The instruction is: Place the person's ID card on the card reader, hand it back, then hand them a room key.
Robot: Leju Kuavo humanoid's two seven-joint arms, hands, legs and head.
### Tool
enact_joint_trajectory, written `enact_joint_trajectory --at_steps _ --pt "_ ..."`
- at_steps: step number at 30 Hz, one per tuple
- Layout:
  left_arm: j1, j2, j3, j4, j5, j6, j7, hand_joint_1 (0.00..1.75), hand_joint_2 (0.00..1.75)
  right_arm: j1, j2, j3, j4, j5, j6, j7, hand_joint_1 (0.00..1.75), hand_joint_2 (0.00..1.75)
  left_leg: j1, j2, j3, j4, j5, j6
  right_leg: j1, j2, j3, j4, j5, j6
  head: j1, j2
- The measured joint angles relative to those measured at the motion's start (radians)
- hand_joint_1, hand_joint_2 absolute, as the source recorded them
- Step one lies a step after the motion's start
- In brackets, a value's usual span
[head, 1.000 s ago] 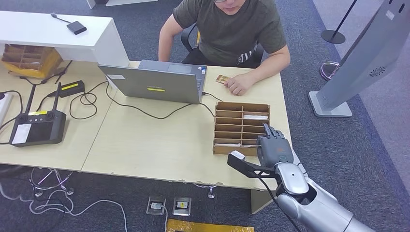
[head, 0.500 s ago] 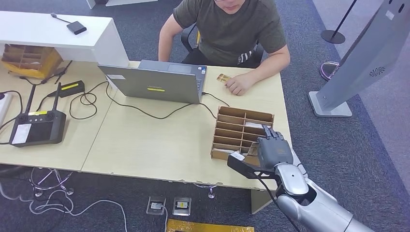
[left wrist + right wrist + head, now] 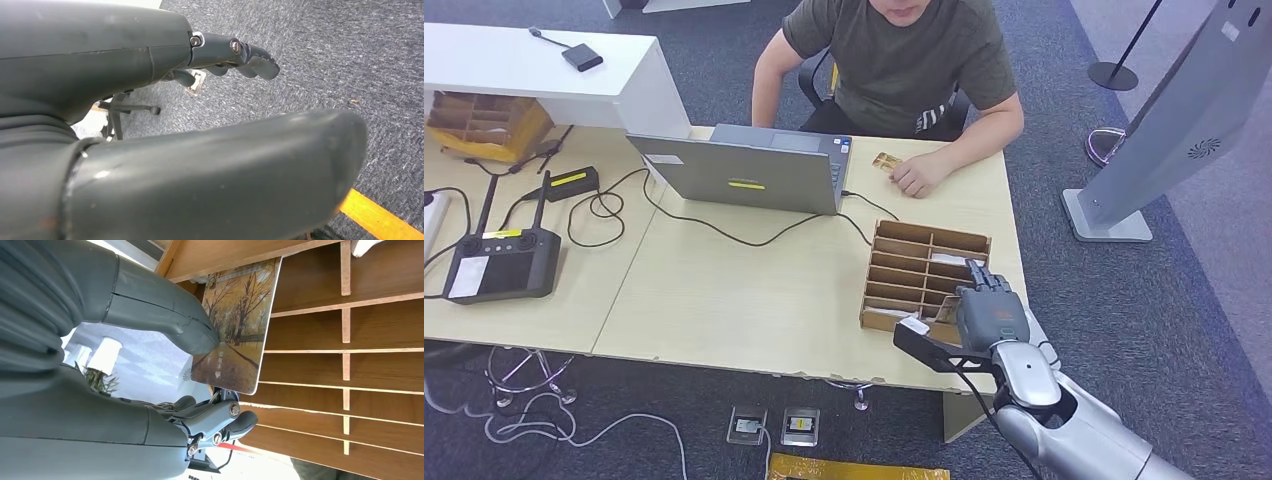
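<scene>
1. The right hand (image 3: 990,312) sat at the near edge of the wooden card rack (image 3: 924,262) on the tabletop (image 3: 724,300). In the right wrist view its thumb and fingers (image 3: 227,421) pinched a room key card (image 3: 235,335) printed with an autumn avenue, the card partly inside a slot.
2. The rack lay tilted and skewed on the tabletop. A pull at the wrong angle could have dragged or tipped it, judging by how light it looked.
3. The pinch covered only one edge of the card, so the card could have slipped or pivoted once free of the slot.
4. The person's hand (image 3: 916,176) rested beside another card (image 3: 885,162) at the far edge; whether that was the ID card was not clear. A short reach might have dropped the key before handover.
5. The left hand (image 3: 235,52) hung over the carpet, fingers loosely curled and holding nothing.
</scene>
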Motion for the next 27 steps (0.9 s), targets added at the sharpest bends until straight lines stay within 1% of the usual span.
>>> enact_joint_trajectory --at_steps 10,17,25,27 --pt "0.0 0.0 0.0 0.0 0.0 -0.001 0.0 0.0 0.0 0.003 0.0 -0.001 0.0 0.009 -0.004 0.004 1.75 1.75 0.0 0.0 0.0 0.0 0.0 0.0 0.0 0.0 0.0 0.0 0.0 0.0 0.0 0.0" --pt "0.0 0.0 0.0 0.0 -0.001 -0.006 -0.001 0.0 0.0 0.003 -0.011 -0.013 -0.01 0.043 -0.007 0.024 1.75 1.75 0.0 0.0 0.0 0.0 0.0 0.0 0.0 0.0 0.0 0.0 0.0 0.0 0.0 0.0" --pt "0.0 0.003 0.0 0.0 0.004 -0.008 -0.013 0.0 0.0 -0.015 -0.045 -0.052 -0.074 0.147 0.007 0.057 1.75 1.75 0.0 0.0 0.0 0.0 0.0 0.0 0.0 0.0 0.0 0.0 0.0 0.0 0.0 0.0" --pt "0.0 0.003 0.0 0.0 0.006 -0.01 -0.014 0.0 0.0 -0.028 -0.057 -0.059 -0.093 0.201 0.025 0.068 1.75 1.75 0.0 0.0 0.0 0.0 0.0 0.0 0.0 0.0 0.0 0.0 0.0 0.0 0.0 0.0"
